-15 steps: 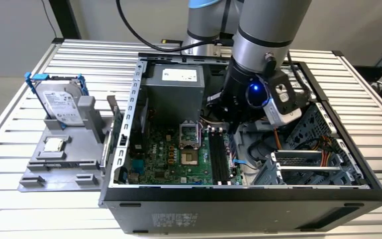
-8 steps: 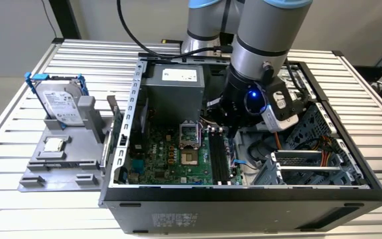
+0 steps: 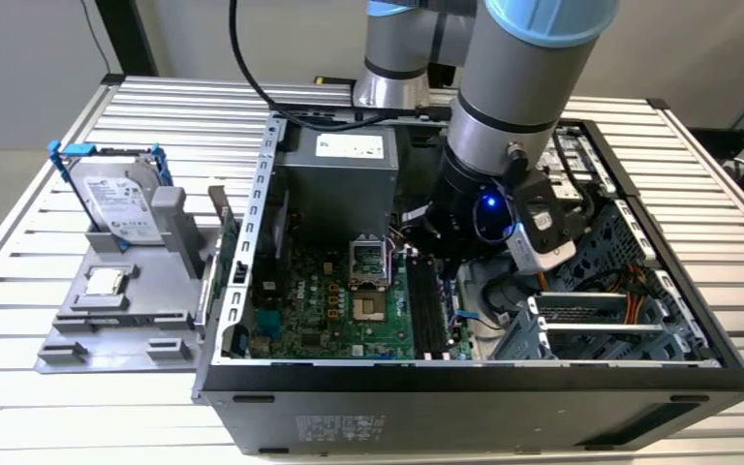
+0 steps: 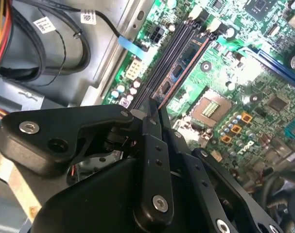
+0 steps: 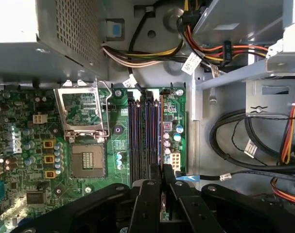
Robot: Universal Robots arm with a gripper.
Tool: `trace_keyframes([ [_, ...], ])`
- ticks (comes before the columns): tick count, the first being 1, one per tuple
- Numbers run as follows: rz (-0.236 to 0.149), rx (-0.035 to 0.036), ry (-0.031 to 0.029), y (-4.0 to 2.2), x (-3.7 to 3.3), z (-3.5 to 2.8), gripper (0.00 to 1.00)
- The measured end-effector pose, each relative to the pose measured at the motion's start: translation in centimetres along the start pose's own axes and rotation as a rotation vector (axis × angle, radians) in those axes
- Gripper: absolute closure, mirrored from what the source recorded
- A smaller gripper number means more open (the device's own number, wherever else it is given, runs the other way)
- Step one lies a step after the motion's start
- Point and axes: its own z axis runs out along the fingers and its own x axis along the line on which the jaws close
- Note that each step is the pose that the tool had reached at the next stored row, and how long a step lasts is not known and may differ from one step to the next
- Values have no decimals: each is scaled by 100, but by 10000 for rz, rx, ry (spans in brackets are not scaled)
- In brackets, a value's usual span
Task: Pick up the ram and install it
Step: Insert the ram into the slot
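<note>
pincer (image 4: 155, 110) pinched narrow on the ram (image 4: 179, 70), which runs out from its fingertips, on edge along the memory slots (image 5: 137, 136) of the motherboard (image 5: 123, 145).

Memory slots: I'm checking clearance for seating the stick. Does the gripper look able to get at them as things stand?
Probably yes. The gripper hangs right over the memory slots, its ram lined along one of them; the cables lie off to the side, nothing crossing.

Grey tubular arm (image 3: 508, 107), light-blue joint cap (image 3: 546, 17), black tool (image 4: 154, 109), silver screws (image 4: 160, 204), blue light (image 3: 488, 202)
</note>
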Motion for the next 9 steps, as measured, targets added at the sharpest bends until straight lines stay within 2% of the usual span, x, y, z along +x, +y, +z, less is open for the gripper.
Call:
trace_keyframes([
  [8,0,-1,0,-34,0,141,100],
  [9,0,0,0,-40,1,275,100],
])
